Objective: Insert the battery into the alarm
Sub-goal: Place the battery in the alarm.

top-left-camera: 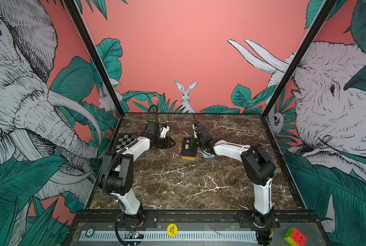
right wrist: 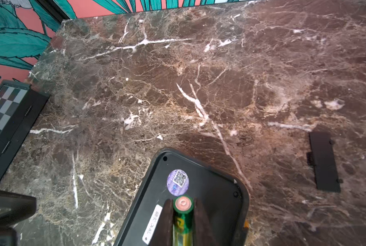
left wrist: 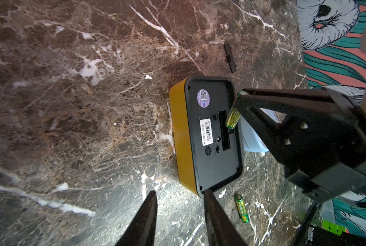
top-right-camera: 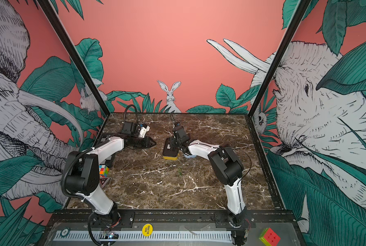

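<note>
The alarm lies face down mid-table, yellow sides and black back up. Its narrow battery slot stands uncovered. My right gripper is shut on a green battery, held tilted over the alarm's back with its lower end just above one end of the slot. My left gripper is open and holds nothing. It hovers left of the alarm, one fingertip close to the alarm's corner.
A second green battery lies on the marble in front of the alarm. The black slot cover lies behind it. A light-blue object sits against its right side. A checkerboard and a colour cube are at the left edge.
</note>
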Robot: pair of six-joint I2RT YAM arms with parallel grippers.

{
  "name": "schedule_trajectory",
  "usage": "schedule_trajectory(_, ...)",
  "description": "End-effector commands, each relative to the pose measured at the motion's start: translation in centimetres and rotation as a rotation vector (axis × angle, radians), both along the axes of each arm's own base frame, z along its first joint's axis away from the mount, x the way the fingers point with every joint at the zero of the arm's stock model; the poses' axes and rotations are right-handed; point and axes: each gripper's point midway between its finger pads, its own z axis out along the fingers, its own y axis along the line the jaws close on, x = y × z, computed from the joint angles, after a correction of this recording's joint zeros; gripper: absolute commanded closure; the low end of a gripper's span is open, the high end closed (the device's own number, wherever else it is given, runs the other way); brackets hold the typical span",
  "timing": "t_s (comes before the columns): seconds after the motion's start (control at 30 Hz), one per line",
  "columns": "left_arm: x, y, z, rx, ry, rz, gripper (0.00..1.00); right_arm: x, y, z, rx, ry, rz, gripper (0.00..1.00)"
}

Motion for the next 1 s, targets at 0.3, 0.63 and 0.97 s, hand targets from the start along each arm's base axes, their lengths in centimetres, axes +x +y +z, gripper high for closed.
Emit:
schedule_trajectory(0.3,0.0,0.4,2.0,0.012,-0.029,0.007,0.61,-0.2,0.2,-0.3,0.027,-0.112,-0.077,1.00)
schedule_trajectory(0.63,-0.3,0.6,2.0,0.019,-0.023,0.011,0.61,-1.5,0.3,-1.6,0.014,-0.111,-0.088,1.00)
schedule_trajectory(0.97,-0.8,0.8,1.6,0.029,-0.011,0.016,0.61,-2.9,-0.2,-1.8,0.056,-0.071,-0.139,1.00)
